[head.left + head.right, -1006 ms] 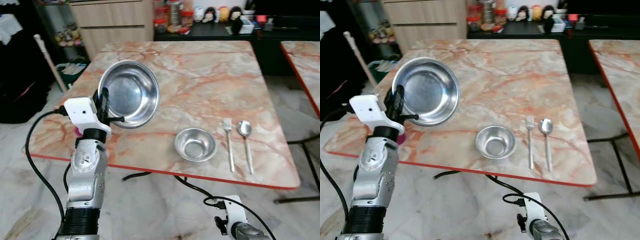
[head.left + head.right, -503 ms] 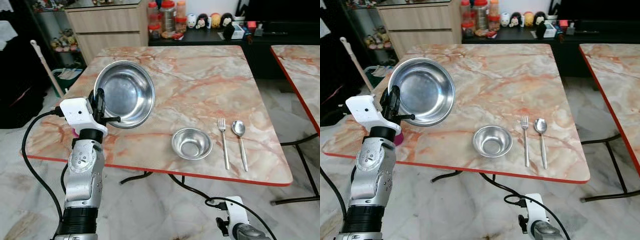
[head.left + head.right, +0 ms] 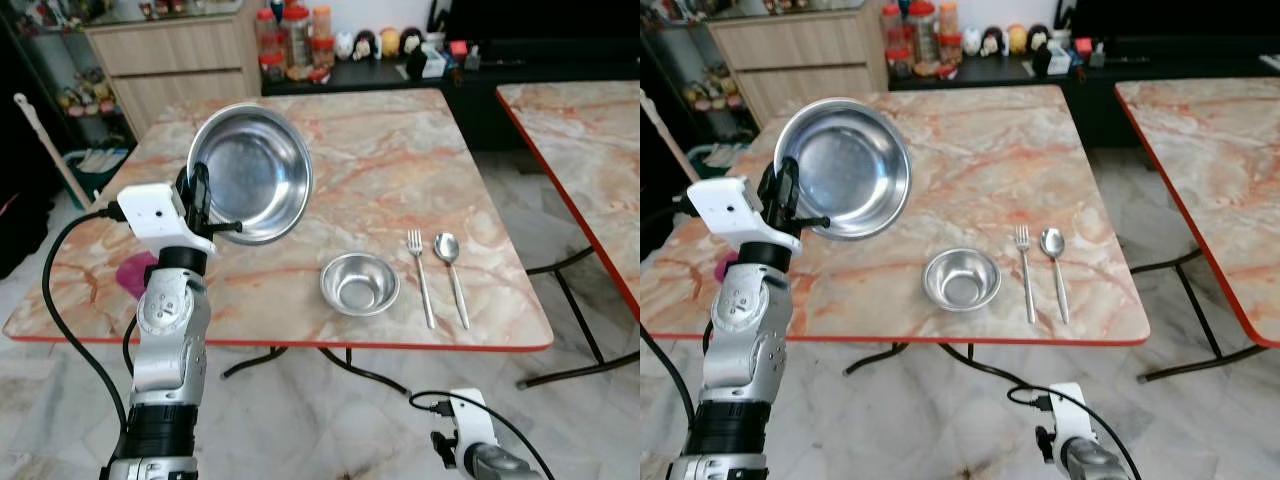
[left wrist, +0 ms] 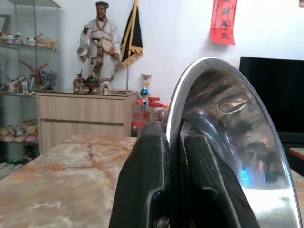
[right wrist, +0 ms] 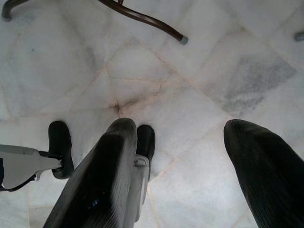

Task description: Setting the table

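Left claw [image 3: 203, 197] grips one large bowl [image 3: 250, 172].

The left gripper [image 3: 790, 205] pinches the rim of a tilted steel bowl [image 3: 845, 168]; beyond it sit a small bowl [image 3: 961, 279], fork [image 3: 1025, 272] and spoon [image 3: 1056, 270].

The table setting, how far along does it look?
Already laid near the table's front edge: a small steel bowl, a fork and a spoon. In hand: the left gripper holds the large steel bowl by its rim, tilted above the table. Setting it down remains.
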Controlling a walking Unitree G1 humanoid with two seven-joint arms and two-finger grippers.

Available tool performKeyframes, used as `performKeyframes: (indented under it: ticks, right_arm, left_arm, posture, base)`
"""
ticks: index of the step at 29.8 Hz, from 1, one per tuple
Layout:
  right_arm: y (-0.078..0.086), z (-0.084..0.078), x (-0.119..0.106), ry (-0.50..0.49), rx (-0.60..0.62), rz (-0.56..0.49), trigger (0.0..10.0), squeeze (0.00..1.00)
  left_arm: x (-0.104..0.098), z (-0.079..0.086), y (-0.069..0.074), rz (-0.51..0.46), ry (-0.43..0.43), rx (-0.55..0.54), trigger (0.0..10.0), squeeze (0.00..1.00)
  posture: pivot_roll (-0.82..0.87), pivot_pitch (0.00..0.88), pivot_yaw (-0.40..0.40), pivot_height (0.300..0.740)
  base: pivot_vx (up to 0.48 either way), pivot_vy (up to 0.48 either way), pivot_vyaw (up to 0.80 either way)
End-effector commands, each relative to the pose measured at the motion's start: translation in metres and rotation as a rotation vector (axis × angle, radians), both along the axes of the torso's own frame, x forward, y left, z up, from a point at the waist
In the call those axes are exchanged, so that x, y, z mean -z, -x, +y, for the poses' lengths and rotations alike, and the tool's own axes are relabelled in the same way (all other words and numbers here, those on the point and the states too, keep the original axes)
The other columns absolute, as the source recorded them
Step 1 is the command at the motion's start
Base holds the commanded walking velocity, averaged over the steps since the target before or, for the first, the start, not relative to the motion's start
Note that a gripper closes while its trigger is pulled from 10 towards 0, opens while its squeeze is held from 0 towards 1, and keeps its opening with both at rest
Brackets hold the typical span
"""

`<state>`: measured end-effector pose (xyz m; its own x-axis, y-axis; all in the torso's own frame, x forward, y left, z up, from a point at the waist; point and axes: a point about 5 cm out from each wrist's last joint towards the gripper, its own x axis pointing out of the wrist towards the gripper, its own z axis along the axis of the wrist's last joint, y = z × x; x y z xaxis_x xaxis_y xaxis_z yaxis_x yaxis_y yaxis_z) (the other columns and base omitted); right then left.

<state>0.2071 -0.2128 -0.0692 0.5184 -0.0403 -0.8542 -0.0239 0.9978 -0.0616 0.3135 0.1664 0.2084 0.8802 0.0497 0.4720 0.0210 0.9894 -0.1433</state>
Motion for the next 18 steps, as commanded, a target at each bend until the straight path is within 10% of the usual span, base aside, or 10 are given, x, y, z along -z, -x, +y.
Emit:
performKeyframes:
  ticks: [1, 18]
  right_arm:
    - [-0.0022, 0.0025, -0.0008, -0.012, 0.010, -0.015, 10.0, 0.00]
    - [-0.0046, 0.0030, -0.0021, -0.015, -0.004, -0.017, 10.0, 0.00]
  left_arm:
    - [-0.0026, 0.0049, -0.0002, -0.016, 0.008, -0.013, 10.0, 0.00]
    - [-0.0056, 0.0030, -0.0032, -0.027, 0.012, -0.009, 10.0, 0.00]
  posture:
    - [0.00, 0.048, 0.073, 0.740]
    - [0.00, 0.043, 0.068, 0.740]
  base:
    - [0.000, 0.000, 0.00]
    - [0.000, -0.110, -0.17]
